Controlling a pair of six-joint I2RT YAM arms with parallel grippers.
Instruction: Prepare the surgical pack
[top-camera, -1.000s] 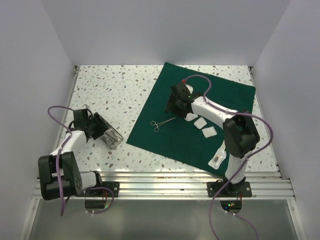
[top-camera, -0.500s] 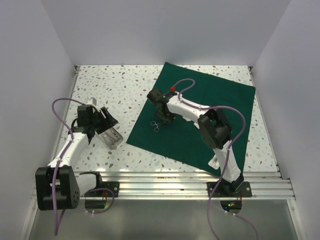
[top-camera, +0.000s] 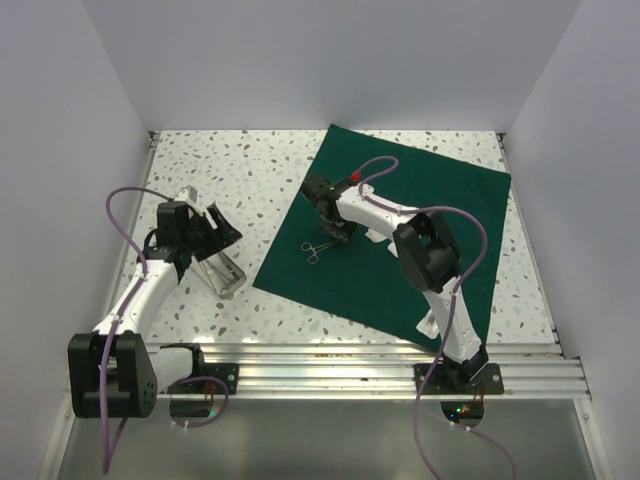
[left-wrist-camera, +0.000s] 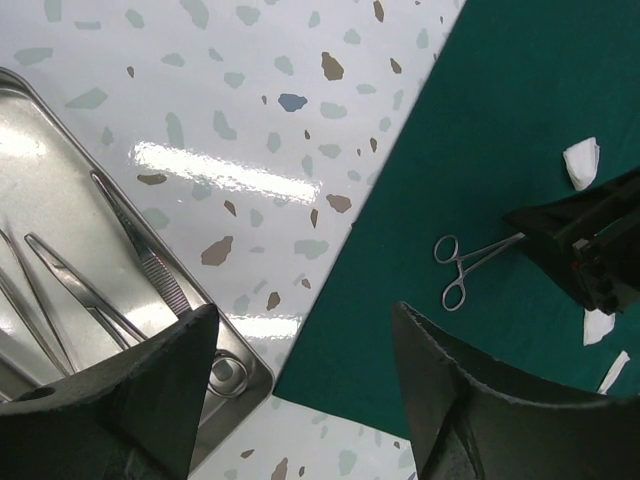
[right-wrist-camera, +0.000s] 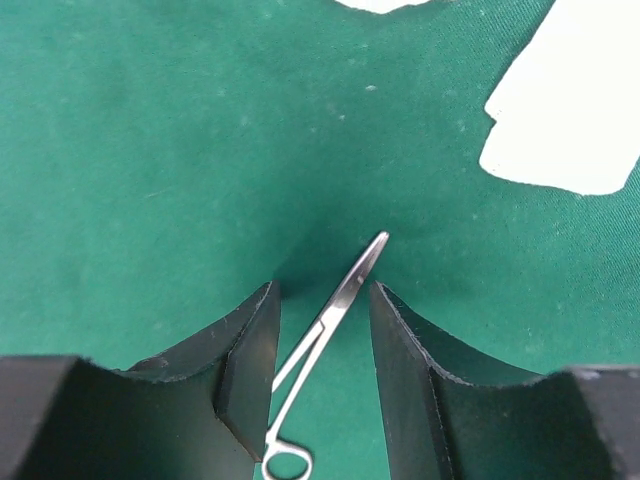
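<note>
The surgical pack's dark green drape (top-camera: 400, 230) lies flat and unfolded on the right half of the table. Steel forceps (top-camera: 322, 247) rest near its left corner. My right gripper (right-wrist-camera: 322, 290) is lowered over them, open, one finger on either side of the forceps' shaft (right-wrist-camera: 345, 290) with a gap on both sides. White gauze pads (right-wrist-camera: 570, 110) lie just beyond it. The steel tray (top-camera: 222, 270) holds several instruments (left-wrist-camera: 140, 255) on the bare table to the left. My left gripper (left-wrist-camera: 300, 320) hovers open beside the tray, holding nothing.
White walls enclose the speckled table (top-camera: 230, 180) on three sides. A small white packet (top-camera: 432, 322) lies at the drape's near edge beside the right arm's base. The right arm hides most of the gauze in the top view.
The right arm lowered its gripper to the forceps, and its jaws narrowed around them. The left gripper lifted off the tray and opened wider.
</note>
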